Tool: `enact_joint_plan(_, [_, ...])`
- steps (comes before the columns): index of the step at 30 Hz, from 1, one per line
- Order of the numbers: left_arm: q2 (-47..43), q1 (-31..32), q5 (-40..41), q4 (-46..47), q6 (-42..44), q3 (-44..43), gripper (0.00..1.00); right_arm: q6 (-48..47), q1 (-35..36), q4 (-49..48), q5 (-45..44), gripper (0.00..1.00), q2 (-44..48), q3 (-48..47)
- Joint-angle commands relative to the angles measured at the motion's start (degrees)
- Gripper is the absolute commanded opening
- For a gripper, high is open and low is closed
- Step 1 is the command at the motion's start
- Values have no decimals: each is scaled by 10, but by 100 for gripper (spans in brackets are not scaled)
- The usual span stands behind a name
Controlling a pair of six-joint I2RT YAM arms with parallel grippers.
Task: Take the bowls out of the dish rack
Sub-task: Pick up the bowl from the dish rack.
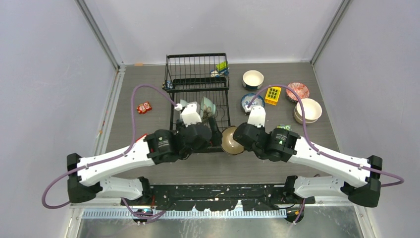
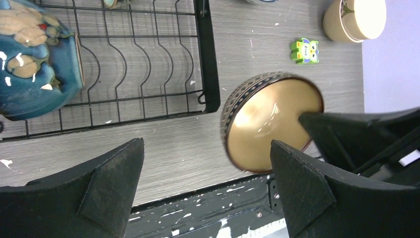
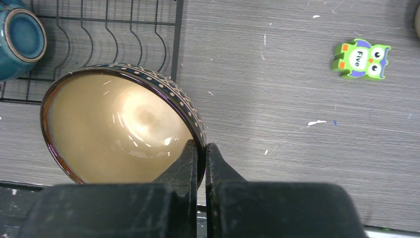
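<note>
The right gripper [image 3: 200,148] is clamped on the rim of the brown bowl [image 3: 119,129], which hangs tilted just outside the near right corner of the dish rack [image 3: 177,39]. The left gripper [image 2: 205,148] is beside that bowl with its fingers wide apart, holding nothing. A teal bowl [image 2: 34,59] sits in the rack.

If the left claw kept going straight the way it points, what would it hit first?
Probably the grey wood-grain tabletop, in the gap between the corner of the black wire dish rack and the brown patterned ceramic bowl. The open left claw aims there, though depth is hard to judge.
</note>
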State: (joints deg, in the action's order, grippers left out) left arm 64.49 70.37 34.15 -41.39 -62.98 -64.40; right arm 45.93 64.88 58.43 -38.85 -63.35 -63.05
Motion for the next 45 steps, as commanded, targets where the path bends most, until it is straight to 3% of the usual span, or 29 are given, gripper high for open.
enact_joint_plan(1, [70,1,35,-96,-74,-92,100,55,-1,-47,-1,1,4,-18])
enact_joint_plan(8, [103,2,43,-121,-54,-110,99,64,-8,-40,32,1,-7,-39])
enact_joint_plan(19, [121,9,58,-129,-2,-123,73,65,-66,-65,122,1,-3,-26])
enact_joint_plan(32, [153,10,52,-101,44,-134,64,58,-90,-67,200,1,-25,-50])
enact_joint_plan(45, [167,10,49,-82,46,-116,43,50,-103,-31,219,1,-31,-68])
